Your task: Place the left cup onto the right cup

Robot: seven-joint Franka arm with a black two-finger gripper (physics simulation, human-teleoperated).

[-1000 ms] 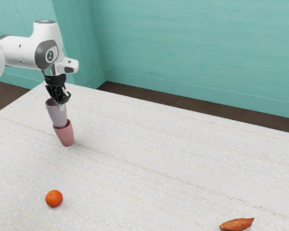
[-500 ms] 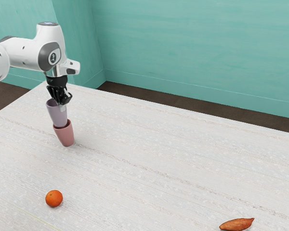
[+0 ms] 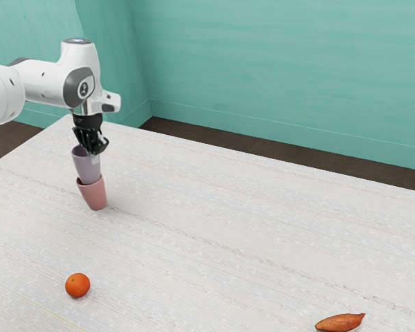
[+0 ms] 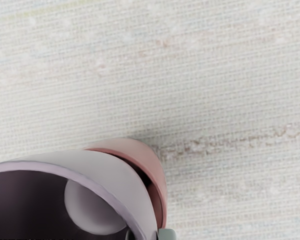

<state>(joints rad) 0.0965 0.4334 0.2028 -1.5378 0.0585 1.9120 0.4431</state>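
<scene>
At the exterior view's left, my gripper (image 3: 91, 144) comes down from above and pinches the rim of the mauve cup (image 3: 87, 168), one finger inside the wall and one outside, as best the angle allows me to read it. The cup's base is only at the mouth of the pink cup (image 3: 94, 195), which stands on the pale table (image 3: 249, 228). The pair leans slightly. From my wrist, the mauve cup (image 4: 105, 175) lies just under the hand, with the pink cup (image 4: 147, 160) ringing it below.

I judge the stacking not yet made. What remains is to line up the mauve cup and lower it into the pink one, then let go and lift clear.

Nearer the camera lies an orange (image 3: 77, 285), and far to the exterior view's right a sweet potato (image 3: 339, 322), both well apart from the cups.
</scene>
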